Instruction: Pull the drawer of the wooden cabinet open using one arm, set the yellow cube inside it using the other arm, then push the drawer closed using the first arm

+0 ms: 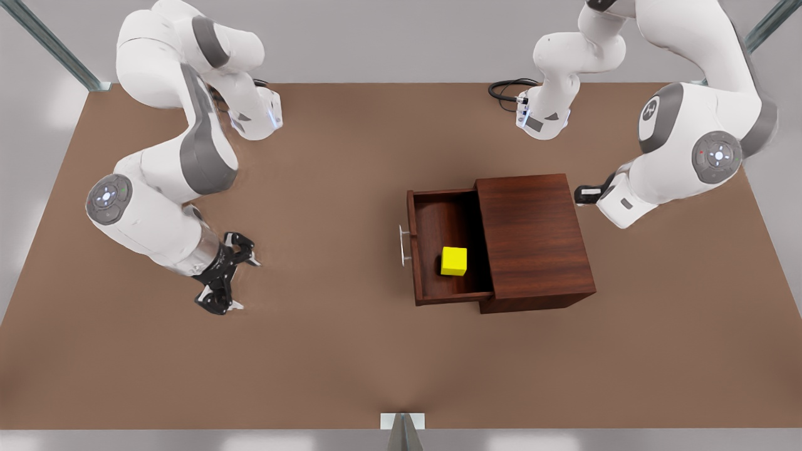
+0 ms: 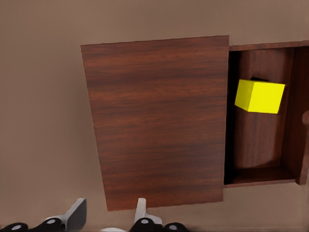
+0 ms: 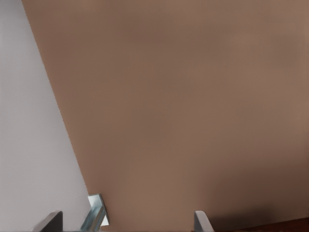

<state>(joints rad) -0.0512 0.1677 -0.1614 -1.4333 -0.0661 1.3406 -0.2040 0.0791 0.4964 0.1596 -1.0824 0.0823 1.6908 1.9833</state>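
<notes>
The wooden cabinet stands right of the table's middle in the front view. Its drawer is pulled out toward the front view's left, silver handle outermost. The yellow cube rests on the drawer floor, touched by nothing. My left gripper hovers open by the cabinet's back edge, on the front view's right. In the left wrist view its fingers stand apart before the cabinet top, with drawer and cube beyond. My right gripper is open and empty, high over the table, far from the handle on the front view's left.
Both arm bases stand at the table's far edge, with a black cable beside one. A metal bracket sits at the near edge, also seen as the bracket past the right gripper. Bare brown table surrounds the cabinet.
</notes>
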